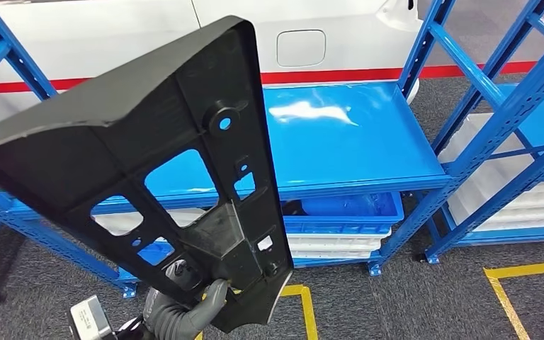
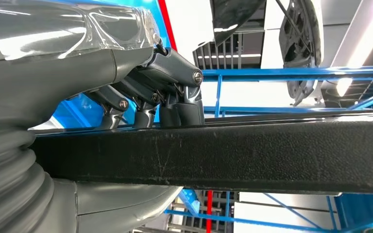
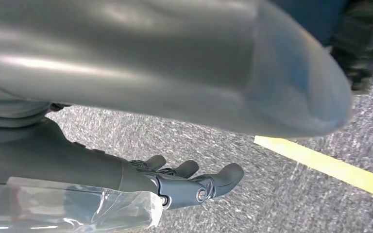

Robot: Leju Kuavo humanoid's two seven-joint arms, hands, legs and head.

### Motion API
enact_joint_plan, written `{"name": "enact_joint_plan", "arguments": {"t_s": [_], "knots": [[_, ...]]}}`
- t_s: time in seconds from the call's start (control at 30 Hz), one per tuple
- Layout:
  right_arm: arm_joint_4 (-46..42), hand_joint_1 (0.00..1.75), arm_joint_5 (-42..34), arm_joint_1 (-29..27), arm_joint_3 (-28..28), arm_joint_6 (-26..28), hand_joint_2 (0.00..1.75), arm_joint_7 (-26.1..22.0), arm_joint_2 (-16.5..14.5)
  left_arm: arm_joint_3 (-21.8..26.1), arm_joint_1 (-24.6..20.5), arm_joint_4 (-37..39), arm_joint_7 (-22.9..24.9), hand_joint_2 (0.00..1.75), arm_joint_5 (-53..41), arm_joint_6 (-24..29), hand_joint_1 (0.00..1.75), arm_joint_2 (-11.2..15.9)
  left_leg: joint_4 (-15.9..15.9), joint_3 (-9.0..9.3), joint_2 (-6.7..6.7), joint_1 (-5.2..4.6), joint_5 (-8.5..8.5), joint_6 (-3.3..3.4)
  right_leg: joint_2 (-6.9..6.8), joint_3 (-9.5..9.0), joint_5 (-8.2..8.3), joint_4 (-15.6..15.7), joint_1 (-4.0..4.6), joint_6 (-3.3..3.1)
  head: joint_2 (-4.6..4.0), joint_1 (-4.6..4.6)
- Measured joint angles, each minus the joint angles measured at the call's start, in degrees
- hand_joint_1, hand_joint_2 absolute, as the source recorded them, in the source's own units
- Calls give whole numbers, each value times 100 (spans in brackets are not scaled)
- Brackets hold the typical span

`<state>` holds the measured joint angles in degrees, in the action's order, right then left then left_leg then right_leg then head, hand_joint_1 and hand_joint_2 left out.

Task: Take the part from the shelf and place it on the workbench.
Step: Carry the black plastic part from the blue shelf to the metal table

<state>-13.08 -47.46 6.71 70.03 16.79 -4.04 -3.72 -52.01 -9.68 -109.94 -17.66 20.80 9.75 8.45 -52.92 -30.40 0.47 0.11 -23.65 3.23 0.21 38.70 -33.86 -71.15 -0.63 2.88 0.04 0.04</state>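
A long black plastic part (image 1: 163,163) with several cut-out windows and holes is held up in front of the blue shelf (image 1: 340,142). My left hand (image 1: 198,301) grips its lower end from below. In the left wrist view the dark fingers (image 2: 175,97) curl over the top of the part's black edge (image 2: 252,155) while the thumb lies under it. My right hand (image 3: 189,182) hangs over the grey carpet with its fingers apart and nothing in them.
The blue shelf board behind the part is bare and glossy. Blue and white bins (image 1: 340,227) sit on the level below. A second blue rack (image 1: 517,142) stands at the right. Yellow floor tape (image 1: 524,273) marks the carpet. A white car body (image 1: 184,35) stands behind.
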Motion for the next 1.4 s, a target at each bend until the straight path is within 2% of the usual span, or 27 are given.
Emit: {"name": "enact_joint_plan", "arguments": {"t_s": [0.03,0.07,0.13,0.2,0.3,0.33,0.37,0.43,0.47,0.5,0.53,0.57,0.63,0.67,0.7,0.8,0.83,0.9,0.97,1.0,1.03,1.07,1.17,1.2,1.3,1.33,1.4], "knots": [[1,0,8,-1,0,0,0,-1,8,-3,-7,0,-9,175,2,-16,175,0,-9,-29,0,-5,20,-7,0,-88,62,52,-1,0,0,0],[2,0,18,0,0,2,0,-1,20,-6,-17,0,-19,175,4,-37,175,-1,-23,-50,-1,-6,35,-17,0,-298,214,350,-1,-5,0,0],[3,0,31,14,0,16,0,-1,42,-8,-43,0,-36,175,13,-70,175,0,-78,-93,-2,-17,49,-44,1,-811,503,1219,2,-21,0,1],[3,0,31,25,0,34,0,-3,55,-11,-71,0,-58,175,25,-90,175,0,-132,-153,0,-38,72,-92,7,-1024,602,1659,14,-61,0,-3],[4,0,18,-2,0,39,0,-15,69,-15,-87,0,-103,175,62,-120,175,1,-173,-223,-4,-32,93,-183,4,-957,662,1656,21,-160,0,-6],[4,0,9,-5,0,39,0,-19,74,-15,-88,0,-114,175,79,-132,175,2,-280,-276,-8,-22,-2,-216,-1,-929,694,1659,14,-202,0,-11],[5,0,-1,-3,0,39,0,-20,78,-15,-89,0,-124,175,94,-139,175,3,-505,-371,-11,-9,-177,-250,-7,-893,729,1664,4,-238,0,-16],[5,0,-17,3,0,32,0,-20,84,-15,-91,0,-138,175,110,-149,175,4,-1299,-667,-13,12,-676,-317,-13,-812,789,1661,6,-276,0,-28],[5,0,-24,1,0,27,0,-19,86,-16,-89,1,-142,175,111,-150,175,6,-1690,-796,-13,18,-862,-336,-15,-772,816,1660,9,-280,0,-28],[5,0,-28,-2,0,23,0,-15,87,-16,-88,1,-144,175,117,-151,175,8,-1920,-846,-13,20,-950,-343,-16,-735,843,1658,13,-282,0,-28],[5,0,-32,-4,0,20,0,-8,89,-16,-88,2,-144,175,125,-153,175,10,-1912,-779,-13,20,-925,-336,-16,-703,869,1658,15,-280,0,-28],[5,0,-37,-5,0,20,0,-2,90,-16,-89,2,-144,175,133,-156,175,12,-1642,-586,-14,19,-797,-319,-11,-680,890,1657,17,-275,0,-28],[5,0,-54,-3,0,20,0,7,87,-16,-97,2,-144,175,170,-167,175,13,-704,-22,-19,0,-468,-245,1,-652,930,1656,26,-250,0,-29],[5,0,-70,0,-1,22,0,5,85,-16,-103,2,-143,175,193,-171,175,13,-317,185,-23,-18,-363,-206,4,-634,949,1652,31,-228,1,-29],[5,0,-89,1,-1,25,0,3,84,-15,-105,2,-140,175,218,-174,175,13,-93,290,-28,-38,-315,-171,3,-613,971,1649,35,-199,1,-29],[5,0,-140,-5,-4,36,0,1,83,-15,-91,2,-122,175,253,-167,175,15,1,257,-31,-45,-247,-89,-2,-553,1027,1648,39,-102,0,-28],[5,0,-153,-8,-7,37,0,3,84,-15,-89,2,-115,175,256,-160,175,16,20,234,-26,-30,-201,-56,0,-515,964,1590,40,-76,0,-26],[6,0,-171,-13,-11,37,0,7,88,-15,-88,2,-103,175,267,-143,175,16,52,172,-10,-3,-114,4,2,-317,591,1116,35,-37,1,-21],[7,0,-172,-20,-13,38,0,9,90,-16,-74,2,-91,175,283,-132,175,17,42,93,3,-12,-61,28,0,-29,121,291,23,-4,1,-18],[8,0,-172,-24,-13,39,0,11,90,-16,-64,2,-86,175,293,-132,175,18,35,58,6,-16,-38,26,-1,41,9,12,20,8,0,-17],[8,0,-173,-28,-14,41,0,14,90,-16,-54,2,-84,175,299,-132,175,20,26,28,7,-18,-19,20,-1,2,13,-49,17,15,1,-17],[8,0,-178,-30,-14,49,0,17,91,-16,-46,2,-81,175,304,-132,175,21,14,5,6,-17,-4,10,-1,-157,123,141,13,16,1,-17],[8,0,-248,-17,-22,115,0,14,93,-16,-42,2,-83,175,308,-133,175,21,-66,-61,1,-28,17,-29,2,-883,551,1355,4,-3,1,-19],[8,0,-287,-12,-29,135,0,9,96,-17,-55,2,-89,175,309,-140,175,20,-100,-97,1,-37,28,-52,6,-991,604,1583,7,-20,1,-21],[10,0,-417,-33,-78,144,0,1,121,-33,-128,24,-108,175,312,-206,175,-3,-154,-199,-4,-49,71,-148,10,-942,653,1655,18,-111,2,-24],[14,0,-466,-39,-104,137,0,-2,136,-42,-167,43,-111,175,317,-240,175,-21,-210,-240,-9,-44,19,-182,7,-910,684,1656,12,-154,2,-28],[22,0,-549,-35,-159,117,0,-16,168,-65,-273,105,-117,175,341,-312,175,-68,-638,-425,-18,-17,-305,-249,0,-838,753,1667,-6,-234,2,-42]]}}
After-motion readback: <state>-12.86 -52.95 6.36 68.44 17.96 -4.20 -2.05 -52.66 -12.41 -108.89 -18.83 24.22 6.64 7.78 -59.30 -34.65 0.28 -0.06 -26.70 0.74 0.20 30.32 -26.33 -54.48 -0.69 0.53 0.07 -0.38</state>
